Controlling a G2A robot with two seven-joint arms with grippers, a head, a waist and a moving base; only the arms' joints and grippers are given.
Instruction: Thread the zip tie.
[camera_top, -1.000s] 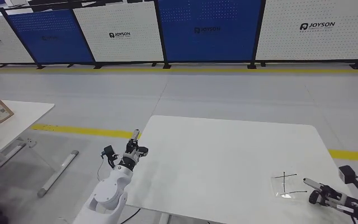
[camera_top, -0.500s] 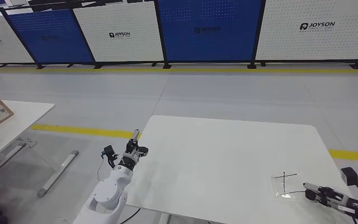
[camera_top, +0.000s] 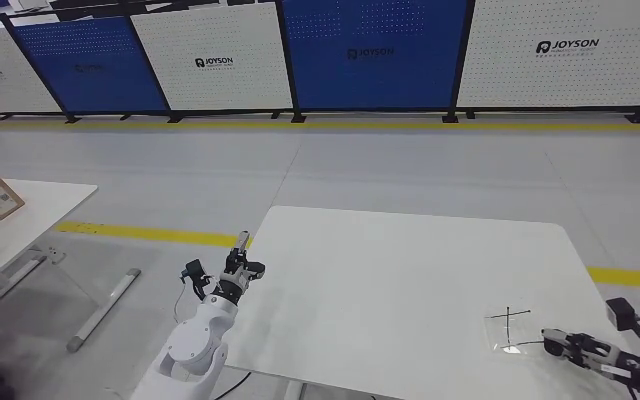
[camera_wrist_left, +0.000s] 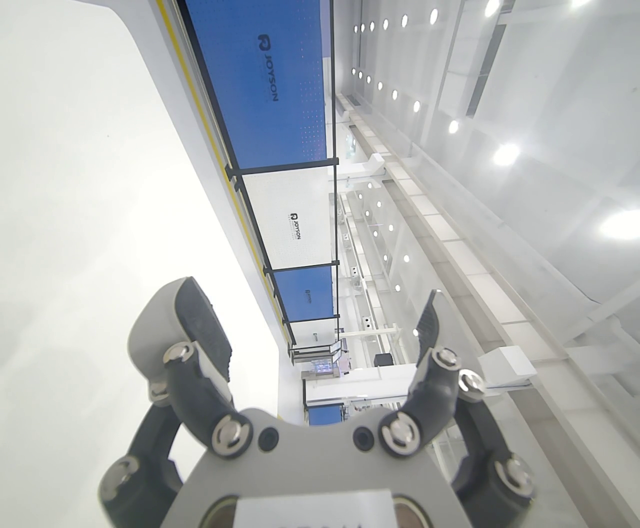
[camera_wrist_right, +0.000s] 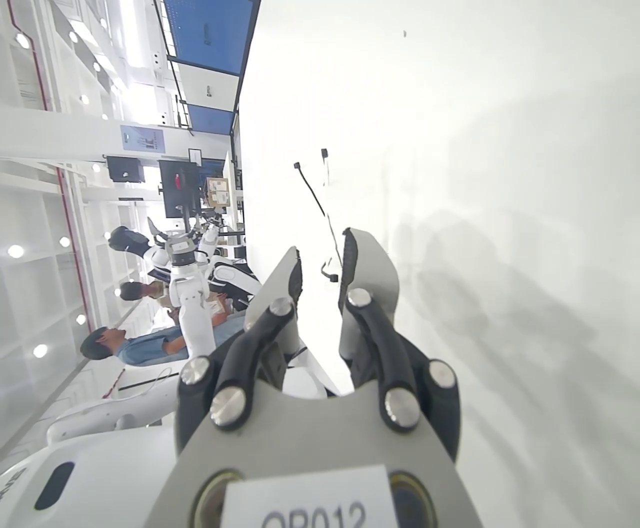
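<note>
You seem to be at the pick-up: the right gripper (camera_wrist_right: 322, 245) holds its jaws narrowly apart and empty around the zip tie (camera_wrist_right: 330, 276), so close squarely; the left gripper (camera_wrist_left: 312, 295) gapes empty.

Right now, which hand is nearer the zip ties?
Right. The right hand is at the zip ties, one tie's end between its open jaws; the left hand is at the table's opposite edge.

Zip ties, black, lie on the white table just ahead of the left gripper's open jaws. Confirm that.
Wrong arm. The black zip ties lie on the white table just ahead of the right gripper, whose jaws are open; the right wrist view shows it.
</note>
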